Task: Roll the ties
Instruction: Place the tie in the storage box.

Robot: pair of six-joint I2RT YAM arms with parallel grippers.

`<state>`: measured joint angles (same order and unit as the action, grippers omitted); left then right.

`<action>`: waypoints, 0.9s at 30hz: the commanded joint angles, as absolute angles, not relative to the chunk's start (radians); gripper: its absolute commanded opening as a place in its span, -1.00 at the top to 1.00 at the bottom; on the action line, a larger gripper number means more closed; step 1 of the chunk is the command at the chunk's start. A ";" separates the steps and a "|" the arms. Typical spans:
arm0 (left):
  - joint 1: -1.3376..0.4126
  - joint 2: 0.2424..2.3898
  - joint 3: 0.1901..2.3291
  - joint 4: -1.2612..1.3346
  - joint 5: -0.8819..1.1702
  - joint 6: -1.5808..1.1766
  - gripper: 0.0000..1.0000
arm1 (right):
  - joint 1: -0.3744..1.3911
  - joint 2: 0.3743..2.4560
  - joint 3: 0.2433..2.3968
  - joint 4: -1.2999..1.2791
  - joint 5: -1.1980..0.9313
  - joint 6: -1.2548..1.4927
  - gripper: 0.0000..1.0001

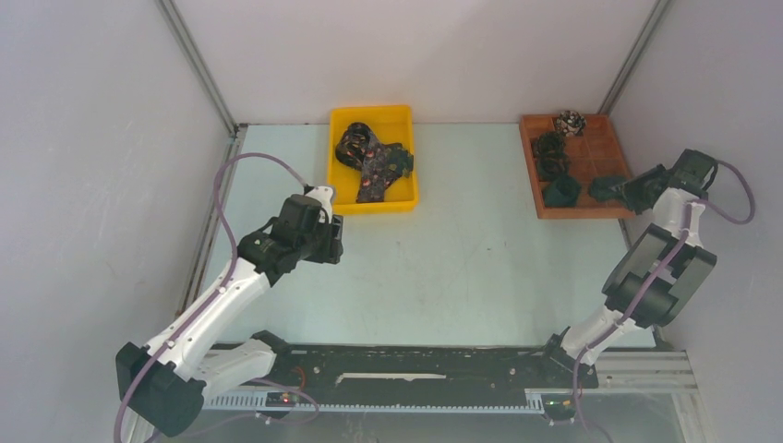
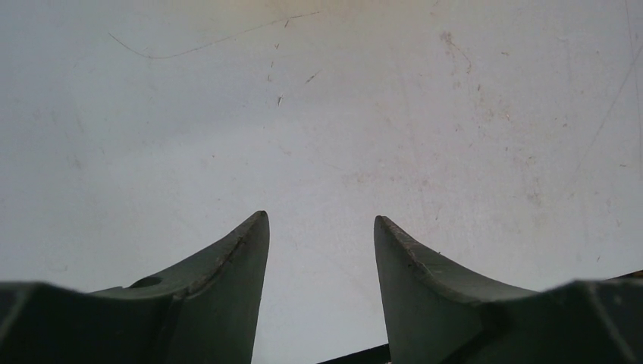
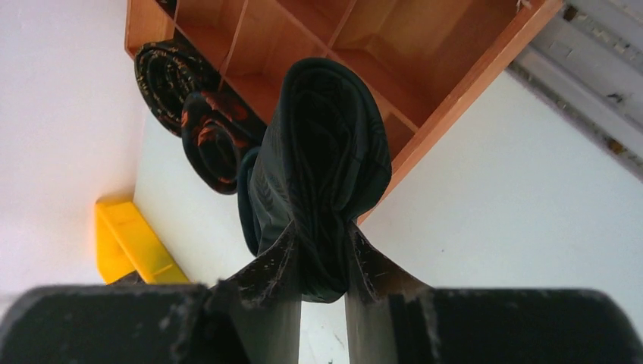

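Observation:
Several loose dark ties (image 1: 374, 159) with small reddish patterns lie heaped in a yellow bin (image 1: 400, 115). My right gripper (image 1: 635, 192) is shut on a rolled dark green tie (image 1: 608, 188) over the near right corner of a wooden compartment tray (image 1: 605, 148). The right wrist view shows that roll (image 3: 322, 159) pinched between my right gripper (image 3: 322, 236) fingers, just above the tray (image 3: 425, 45). Other rolled ties (image 1: 554, 166) sit in the tray's left compartments, two showing reddish patterns (image 3: 212, 144). My left gripper (image 1: 332, 238) hangs open over bare table (image 2: 321, 220), holding nothing.
The yellow bin (image 3: 129, 239) stands at the back centre-left and the wooden tray at the back right, close to the right wall. A pale patterned roll (image 1: 571, 121) sits in the tray's far compartment. White walls enclose the table (image 1: 462, 249) on three sides.

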<state>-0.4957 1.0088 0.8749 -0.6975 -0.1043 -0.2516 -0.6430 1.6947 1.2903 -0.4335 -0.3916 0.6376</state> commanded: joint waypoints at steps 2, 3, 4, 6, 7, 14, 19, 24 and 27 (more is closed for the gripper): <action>-0.491 0.984 0.860 -0.669 -0.092 -0.228 -0.20 | -0.629 1.744 1.384 -0.436 -0.305 0.579 0.63; -0.491 0.983 0.859 -0.669 -0.092 -0.229 -0.20 | -0.625 1.755 1.390 -0.440 -0.303 0.575 0.63; -0.491 0.982 0.859 -0.669 -0.093 -0.229 -0.20 | -0.619 1.765 1.396 -0.441 -0.299 0.567 0.63; -0.491 0.983 0.860 -0.670 -0.094 -0.229 -0.20 | -0.605 1.782 1.406 -0.452 -0.271 0.551 0.64; -0.491 0.983 0.861 -0.669 -0.094 -0.229 -0.20 | -0.600 1.786 1.407 -0.453 -0.257 0.545 0.64; -0.491 0.979 0.857 -0.668 -0.089 -0.229 -0.21 | -0.554 1.836 1.445 -0.456 -0.170 0.517 0.64; -0.491 0.977 0.857 -0.668 -0.089 -0.229 -0.21 | -0.512 1.880 1.485 -0.478 -0.090 0.495 0.64; -0.491 0.977 0.857 -0.668 -0.090 -0.229 -0.21 | -0.471 1.918 1.507 -0.480 -0.026 0.482 0.65; -0.491 0.976 0.856 -0.669 -0.090 -0.229 -0.20 | -0.451 1.940 1.526 -0.494 0.030 0.471 0.65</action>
